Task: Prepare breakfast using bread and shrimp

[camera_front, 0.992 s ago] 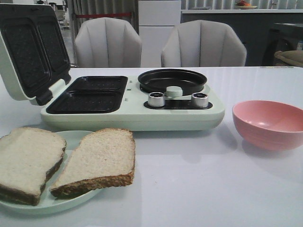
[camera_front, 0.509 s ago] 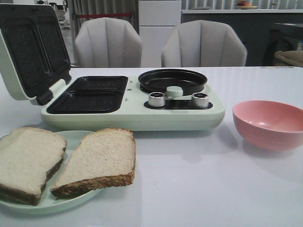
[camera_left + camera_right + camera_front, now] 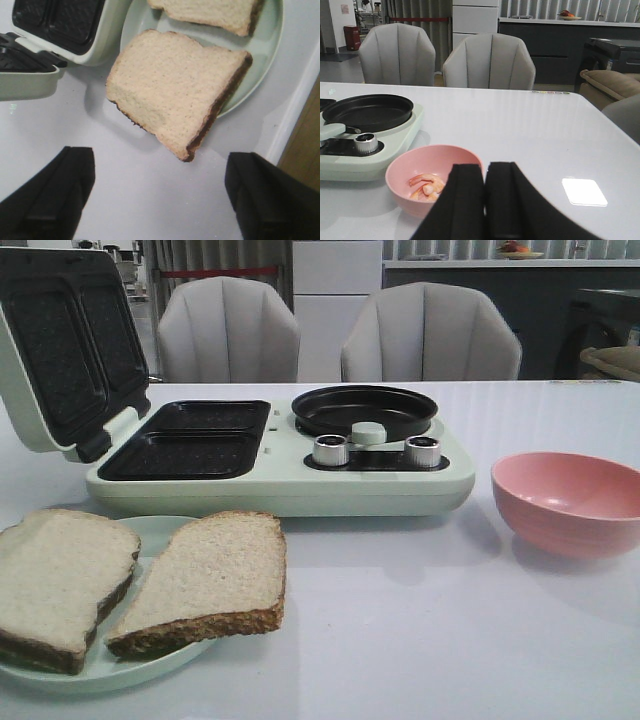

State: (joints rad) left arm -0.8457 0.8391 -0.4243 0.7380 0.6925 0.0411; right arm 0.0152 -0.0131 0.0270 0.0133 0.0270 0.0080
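Front view gives me the whole table: two slices of bread (image 3: 205, 580) lie on a pale green plate (image 3: 160, 532) at the lower left of the frame, the right slice overhanging the plate's edge. Behind them, across the middle of the frame, sits a mint-green breakfast maker (image 3: 280, 455) with its lid (image 3: 65, 345) swung up at the upper left, two dark waffle wells exposed, a round black pan (image 3: 364, 408) and two silver knobs (image 3: 331, 450) to the right of them. A pink bowl (image 3: 568, 502) stands at the right edge, well apart from the plate.

On my left wrist feed, the left gripper (image 3: 160, 195) hangs above the table with its black fingers (image 3: 55, 195) spread wide, nothing between them; the nearer slice sits in the centre of that frame, just above the gap.

On the right wrist feed, the right gripper (image 3: 486, 200) has its fingers nearly together. The shrimp (image 3: 426, 186) lies inside the bowl at the lower left of that frame, just beside the fingers.
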